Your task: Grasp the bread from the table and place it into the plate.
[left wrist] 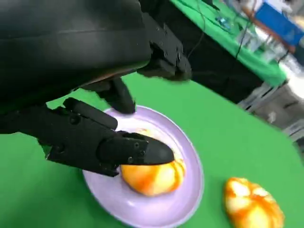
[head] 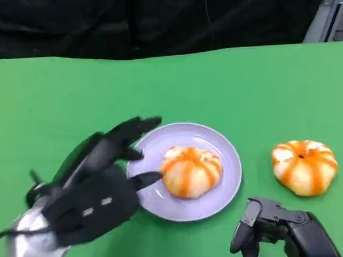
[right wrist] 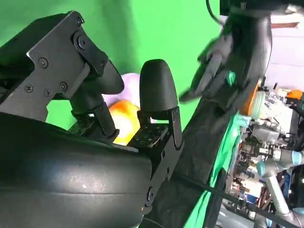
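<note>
Bread on two spots: one striped orange-and-white bun (head: 191, 171) lies in the lilac plate (head: 221, 140), a second bun (head: 304, 166) on the green table (head: 54, 94), off the plate's right side. We note the left hand (head: 99, 178) at the plate's left rim, fingers spread, holding nothing, fingertips (left wrist: 142, 151) just beside the plated bun. Right hand (head: 274, 224) is the nearer to the table bun, which lies beyond it; its fingers look partly curled, grip unclear. The bun is round, with no long axis.
</note>
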Robot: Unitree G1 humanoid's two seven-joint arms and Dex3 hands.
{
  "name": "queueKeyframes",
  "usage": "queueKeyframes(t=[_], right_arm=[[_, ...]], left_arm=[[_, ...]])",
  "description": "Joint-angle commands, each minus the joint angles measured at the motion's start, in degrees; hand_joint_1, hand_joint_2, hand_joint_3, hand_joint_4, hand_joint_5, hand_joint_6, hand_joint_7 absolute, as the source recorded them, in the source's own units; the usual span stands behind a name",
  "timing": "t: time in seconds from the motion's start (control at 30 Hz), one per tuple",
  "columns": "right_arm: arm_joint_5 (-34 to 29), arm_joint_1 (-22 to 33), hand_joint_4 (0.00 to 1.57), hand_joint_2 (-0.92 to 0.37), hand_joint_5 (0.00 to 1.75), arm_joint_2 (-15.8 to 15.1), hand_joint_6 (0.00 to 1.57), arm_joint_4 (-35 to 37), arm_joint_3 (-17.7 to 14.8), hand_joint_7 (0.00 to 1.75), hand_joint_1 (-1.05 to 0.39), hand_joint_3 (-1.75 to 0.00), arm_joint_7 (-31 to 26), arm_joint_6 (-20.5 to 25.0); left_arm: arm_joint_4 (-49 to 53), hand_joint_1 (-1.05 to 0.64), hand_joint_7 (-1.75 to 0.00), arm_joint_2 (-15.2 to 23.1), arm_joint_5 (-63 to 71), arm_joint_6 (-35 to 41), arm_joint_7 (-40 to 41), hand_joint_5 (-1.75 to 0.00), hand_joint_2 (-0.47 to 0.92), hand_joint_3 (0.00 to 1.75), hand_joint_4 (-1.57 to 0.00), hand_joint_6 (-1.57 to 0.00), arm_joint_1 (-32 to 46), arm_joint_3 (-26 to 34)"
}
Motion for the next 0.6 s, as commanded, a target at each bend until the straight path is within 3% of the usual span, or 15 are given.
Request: queueKeyframes(t=[0.03,0.07,0.13,0.2,0.23,0.43,0.6], right_arm=[[0.84,0.19,0.88,-0.32,1.66,-0.38,0.77,-0.11,-0.05,1.43,0.04,-1.45,0.07,-0.28],[0.8,0.18,0.88,-0.32,1.66,-0.35,0.77,-0.12,0.02,1.43,0.04,-1.45,0.06,-0.15],[0.84,0.17,0.88,-0.32,1.66,-0.24,0.77,-0.11,0.22,1.43,0.03,-1.45,0.08,0.1],[0.77,0.13,0.88,-0.31,1.67,-0.18,0.77,-0.13,0.36,1.43,0.03,-1.45,0.02,0.18],[0.7,0.1,0.88,-0.31,1.67,-0.17,0.77,-0.14,0.42,1.44,0.03,-1.46,-0.04,0.18],[1.06,0.3,0.88,-0.31,1.67,-0.63,0.77,-0.82,0.2,1.44,0.03,-1.46,0.19,0.22],[1.3,0.48,0.87,-0.3,1.67,-1.15,0.77,-1.28,-0.3,1.44,0.02,-1.46,0.43,0.23]], left_arm=[[-4.38,-0.22,-0.38,-0.67,-6.58,-5.75,1.84,-1.06,0.92,0.26,-0.74,-0.84,7.46,4.56],[-5.16,-0.19,-0.39,-1.42,-8.03,-7.37,2.6,-1.07,0.92,0.27,-0.75,-0.86,9.26,5.31],[-6.27,-0.09,-0.56,-2.8,-9.93,-9.69,4.12,-1.15,0.63,0.83,-0.79,-0.92,11.96,6.47],[-7.78,-0.06,-0.65,-4.46,-11.89,-9.84,5.31,-1.17,0.49,1.07,-0.8,-0.92,14.38,7.36],[-8.72,-0.01,-0.86,-5.43,-12.99,-9.38,5.84,-1.29,0.44,1.22,-0.81,-0.9,15.6,7.77],[-12.45,0.03,-1.48,-8.92,-16.87,-13.41,8.11,-1.7,0.45,1.4,-0.81,-0.76,25.57,9.41],[-10.85,0.01,-1.56,-10.38,-17.82,-17.91,8.82,-1.75,0.45,1.4,-0.81,-0.74,28.98,9.56]])
